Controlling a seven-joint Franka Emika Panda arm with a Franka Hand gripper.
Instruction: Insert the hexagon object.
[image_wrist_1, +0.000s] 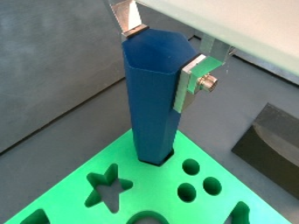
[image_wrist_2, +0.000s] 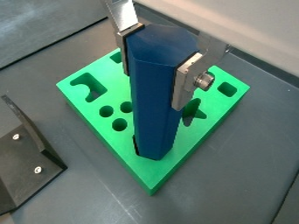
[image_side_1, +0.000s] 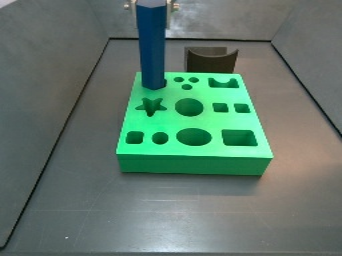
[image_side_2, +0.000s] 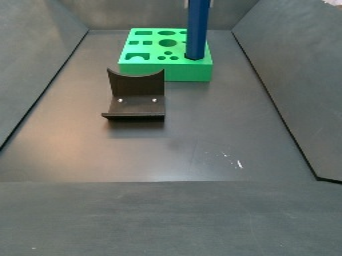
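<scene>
The hexagon object (image_wrist_1: 155, 96) is a tall blue faceted rod and stands upright. My gripper (image_wrist_1: 163, 54) is shut on its upper end, one silver finger (image_wrist_1: 187, 83) on each side; both wrist views show this (image_wrist_2: 156, 54). The rod's lower end sits in a hole at a corner of the green block (image_wrist_1: 149, 185), by a star-shaped hole. How deep it sits I cannot tell. In both side views the rod (image_side_1: 151, 50) (image_side_2: 198, 30) rises from the block (image_side_1: 214, 120) (image_side_2: 160, 70) to the frame's upper edge, where the gripper is cut off.
The green block's top has several other holes: round, square, star. The dark fixture (image_side_2: 134, 95) stands on the dark floor near the block, also seen in a side view (image_side_1: 210, 58) and a wrist view (image_wrist_2: 24, 166). Grey walls enclose the floor.
</scene>
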